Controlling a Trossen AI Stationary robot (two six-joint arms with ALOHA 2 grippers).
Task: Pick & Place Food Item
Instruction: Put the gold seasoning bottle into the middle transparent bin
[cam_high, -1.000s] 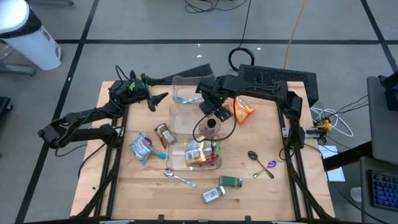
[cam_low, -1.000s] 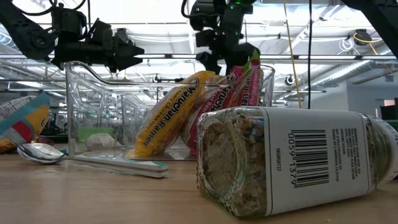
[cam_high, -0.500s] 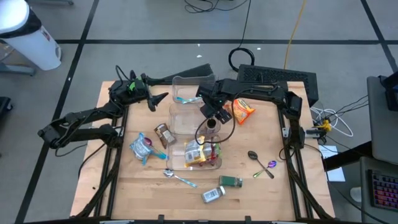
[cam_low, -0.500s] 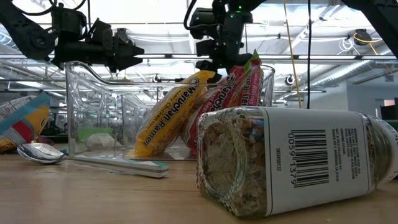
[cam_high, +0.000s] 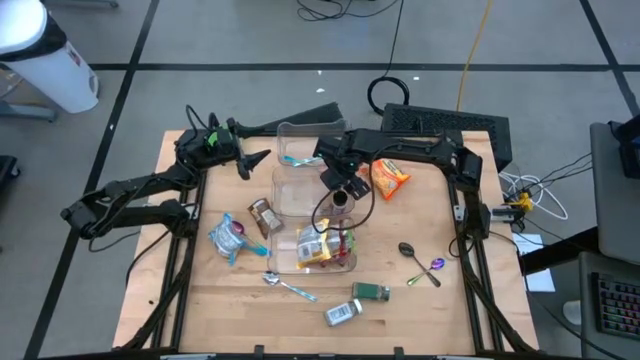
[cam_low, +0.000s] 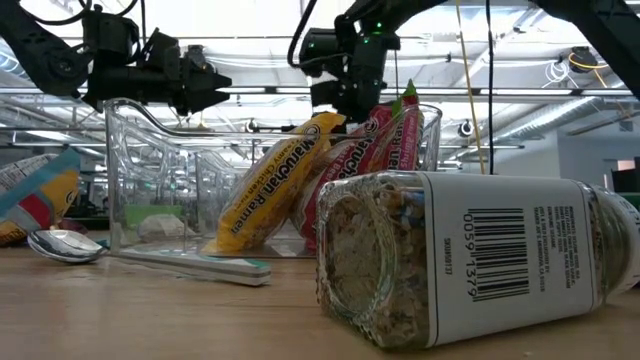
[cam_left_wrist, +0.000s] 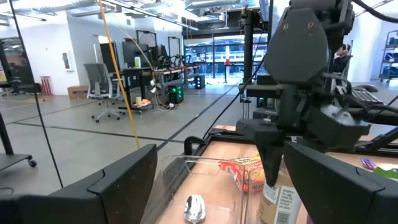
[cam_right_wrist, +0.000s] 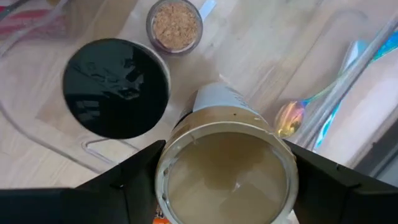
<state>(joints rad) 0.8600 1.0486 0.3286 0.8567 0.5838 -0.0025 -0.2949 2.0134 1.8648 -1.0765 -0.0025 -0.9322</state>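
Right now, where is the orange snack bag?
In the high view the orange snack bag lies on the table's far right part, just right of the right gripper and the clear bins.

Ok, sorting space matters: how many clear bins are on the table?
3, in a row mid-table: far bin with a spoon, middle bin by the right gripper, near bin with ramen packets.

Right arm reaching across table centre, right gripper (cam_high: 340, 187) pointing down, fingers (cam_right_wrist: 134, 174) clamping jar (cam_right_wrist: 222, 163) by its sides. Left arm waiting at far left corner, left gripper (cam_high: 262, 158) hanging level, jaws gaping wide.
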